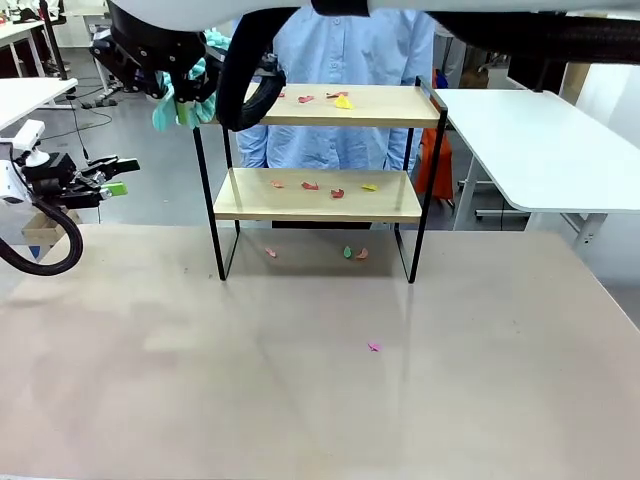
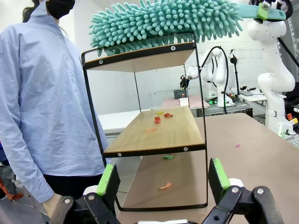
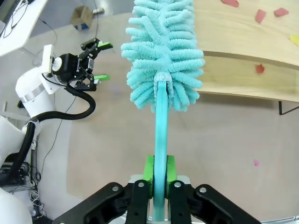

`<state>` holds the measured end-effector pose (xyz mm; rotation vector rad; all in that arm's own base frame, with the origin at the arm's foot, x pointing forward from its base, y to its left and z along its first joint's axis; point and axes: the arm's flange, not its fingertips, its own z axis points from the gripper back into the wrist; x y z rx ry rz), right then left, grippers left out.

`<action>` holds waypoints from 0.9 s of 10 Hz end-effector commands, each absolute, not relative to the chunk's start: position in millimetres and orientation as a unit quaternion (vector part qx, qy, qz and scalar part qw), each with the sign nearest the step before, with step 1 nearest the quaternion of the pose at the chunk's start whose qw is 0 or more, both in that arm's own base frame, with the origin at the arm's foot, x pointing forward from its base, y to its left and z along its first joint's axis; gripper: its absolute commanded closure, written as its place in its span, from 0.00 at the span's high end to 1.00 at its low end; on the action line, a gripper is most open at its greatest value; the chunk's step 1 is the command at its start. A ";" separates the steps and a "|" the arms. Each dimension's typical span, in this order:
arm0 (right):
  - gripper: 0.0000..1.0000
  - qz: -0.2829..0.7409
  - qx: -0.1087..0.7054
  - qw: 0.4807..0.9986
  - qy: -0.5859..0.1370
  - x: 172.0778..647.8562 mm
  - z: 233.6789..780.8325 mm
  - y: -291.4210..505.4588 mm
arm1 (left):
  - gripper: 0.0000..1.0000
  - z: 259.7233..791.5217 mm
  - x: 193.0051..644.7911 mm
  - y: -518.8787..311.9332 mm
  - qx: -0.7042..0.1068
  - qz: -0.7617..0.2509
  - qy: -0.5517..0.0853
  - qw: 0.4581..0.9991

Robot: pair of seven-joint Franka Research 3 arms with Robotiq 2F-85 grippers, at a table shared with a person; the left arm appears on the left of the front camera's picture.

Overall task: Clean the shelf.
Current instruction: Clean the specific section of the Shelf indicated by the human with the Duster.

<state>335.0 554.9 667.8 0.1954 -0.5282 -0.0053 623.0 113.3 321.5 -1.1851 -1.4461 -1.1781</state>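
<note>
1. The shelf stands at the far middle of the table, directly in front of the person. Its long open side faces the robot, so both boards can be reached.
2. Coloured scraps lie on the top board. More lie on the lower board and on the table beneath it, and one lies apart, nearer the robot.
3. The right gripper is clamped on the handle of a teal duster, with a green pad pressed to each side. The grip is low on the handle, probably so the head reaches well ahead of the arm.
4. The duster head lies over the top board's end on the robot's left, its fibres hanging past the rail. From there, one stroke along the board would probably meet every scrap on it.
5. The left gripper hangs at the table's left edge, well apart from the shelf. Its jaws are apart and hold nothing, and it looks parked clear of the sweep.
</note>
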 end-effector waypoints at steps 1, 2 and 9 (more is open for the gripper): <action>0.13 0.001 0.097 0.959 -0.267 332.1 669.3 550.0 | 1.00 325.3 622.9 113.4 -0.475 -0.479 -0.587 0.447; 0.13 -0.003 0.096 0.961 -0.261 335.0 667.8 554.9 | 1.00 325.3 622.9 113.4 -0.475 -0.479 -0.587 0.447; 0.13 -0.048 0.089 0.976 -0.192 381.7 665.9 441.2 | 1.00 325.3 622.9 113.4 -0.475 -0.479 -0.587 0.447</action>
